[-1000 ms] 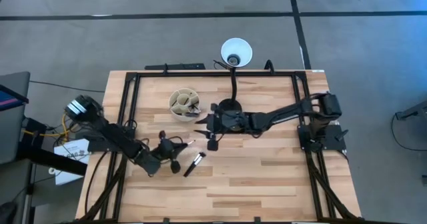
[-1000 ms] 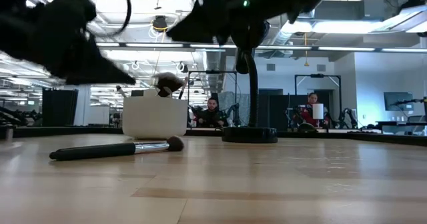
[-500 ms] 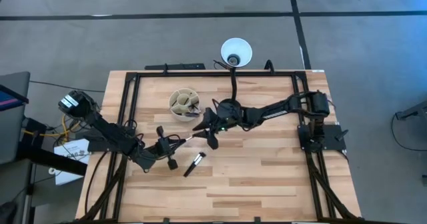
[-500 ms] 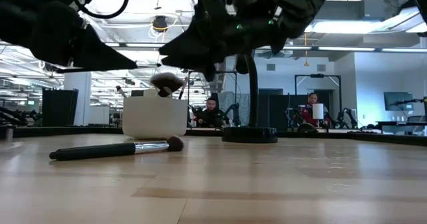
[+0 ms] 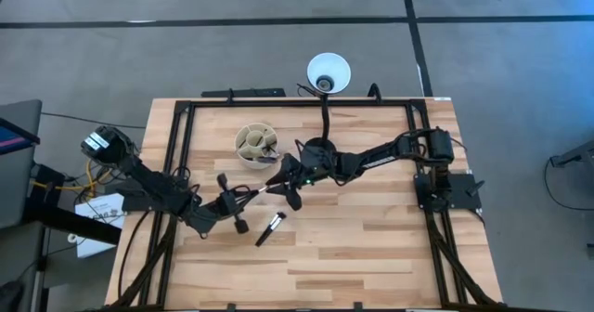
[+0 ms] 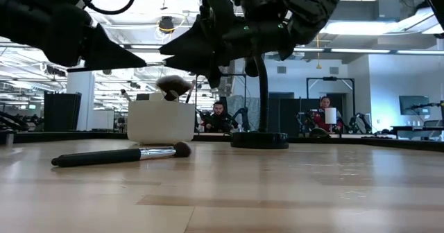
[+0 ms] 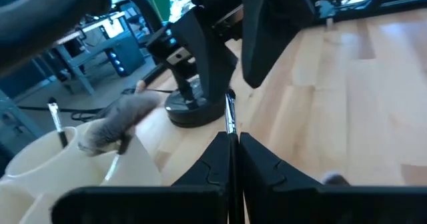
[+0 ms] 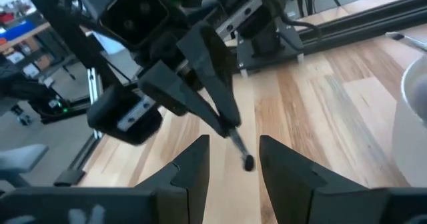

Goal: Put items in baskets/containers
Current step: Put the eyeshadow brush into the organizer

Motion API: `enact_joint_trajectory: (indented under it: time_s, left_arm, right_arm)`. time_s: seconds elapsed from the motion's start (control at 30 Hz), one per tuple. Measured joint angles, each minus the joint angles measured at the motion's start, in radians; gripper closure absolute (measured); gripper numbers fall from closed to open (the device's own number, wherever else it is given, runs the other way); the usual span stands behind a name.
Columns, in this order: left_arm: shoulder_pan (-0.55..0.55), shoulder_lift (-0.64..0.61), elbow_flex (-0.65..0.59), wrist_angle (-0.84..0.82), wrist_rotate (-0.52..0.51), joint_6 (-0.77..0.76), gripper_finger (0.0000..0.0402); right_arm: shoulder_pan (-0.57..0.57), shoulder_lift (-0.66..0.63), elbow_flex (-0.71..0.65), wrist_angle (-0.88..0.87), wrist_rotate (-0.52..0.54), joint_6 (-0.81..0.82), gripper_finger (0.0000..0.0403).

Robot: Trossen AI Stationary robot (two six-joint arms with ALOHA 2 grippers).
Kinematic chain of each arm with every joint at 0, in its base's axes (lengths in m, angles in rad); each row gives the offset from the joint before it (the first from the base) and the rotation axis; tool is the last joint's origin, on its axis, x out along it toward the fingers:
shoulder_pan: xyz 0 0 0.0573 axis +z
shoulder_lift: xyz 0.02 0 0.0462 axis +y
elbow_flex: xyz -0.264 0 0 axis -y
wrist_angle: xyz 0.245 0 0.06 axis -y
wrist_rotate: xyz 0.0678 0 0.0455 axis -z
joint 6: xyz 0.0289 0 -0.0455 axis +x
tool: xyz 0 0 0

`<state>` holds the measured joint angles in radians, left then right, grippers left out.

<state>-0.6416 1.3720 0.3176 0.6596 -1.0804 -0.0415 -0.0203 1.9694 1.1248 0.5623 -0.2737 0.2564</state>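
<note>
My left gripper [image 5: 247, 195] is shut on a thin makeup brush [image 5: 263, 188] above the table's middle. The brush's silver ferrule [image 7: 230, 112] and dark tip [image 8: 247, 162] point toward my right gripper [image 5: 281, 179]. My right gripper is open, with its fingers [image 8: 198, 159] on either side of the brush tip, not touching it. The cream cup [image 5: 255, 145] stands on the table just beyond, with several brushes in it, one fluffy [image 7: 115, 116]. Another black-handled brush [image 5: 269, 228] lies flat on the table nearer the front edge. My left gripper pinches the thin brush by its black handle [image 7: 231, 132] between its two shut fingers. The fingers lie along the brush, roughly level, coming from the table's left. The brush sticks out past the fingertips, lifted clear of the table.
The black desk lamp stands with its base [image 5: 320, 150] beside the cup and its white shade [image 5: 329, 72] past the far edge. A black frame [image 5: 186, 117] runs along the table's sides. People [image 6: 220, 115] sit in the room behind.
My right gripper has come down a little and straddles the brush tip. My left gripper has risen a little and moved toward the right gripper, keeping hold of the brush.
</note>
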Motion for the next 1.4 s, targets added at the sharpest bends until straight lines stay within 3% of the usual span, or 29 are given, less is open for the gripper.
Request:
enact_joint_trajectory:
  time_s: [0.23,0.47,0.87,1.17,1.4]
  left_arm:
    - [0.067,0.000,0.001,0.039,0.082,0.064,0.0388]
    - [0.081,0.000,0.001,0.046,0.088,0.067,0.0388]
    - [0.081,0.000,0.001,0.059,0.090,0.073,0.0383]
    - [0.081,0.000,0.001,0.059,0.090,0.072,0.0373]
    - [0.081,0.000,0.001,0.060,0.081,0.060,0.0333]
  right_arm:
    - [-0.002,0.000,0.000,0.000,0.000,0.006,0.0282]
    - [-0.004,0.000,0.000,-0.008,0.003,0.001,0.0289]
    - [-0.019,0.000,0.000,-0.008,-0.026,-0.001,0.0396]
    - [-0.019,-0.001,0.000,-0.008,-0.026,0.006,0.0398]
    - [-0.018,-0.002,0.000,-0.045,-0.013,0.006,0.0400]
